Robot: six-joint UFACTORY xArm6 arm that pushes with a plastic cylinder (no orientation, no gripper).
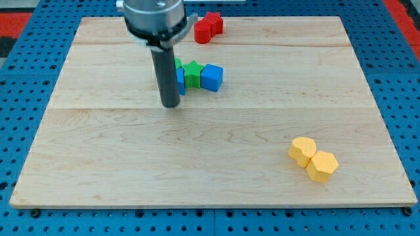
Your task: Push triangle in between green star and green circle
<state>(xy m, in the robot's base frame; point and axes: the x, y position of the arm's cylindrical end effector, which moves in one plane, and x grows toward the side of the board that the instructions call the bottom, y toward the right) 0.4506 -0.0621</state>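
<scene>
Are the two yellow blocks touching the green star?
No, the two yellow blocks sit at the view's lower right, far apart from the green star near the top middle.

A straight dark rod — my tip — under a grey cylindrical collar.
</scene>
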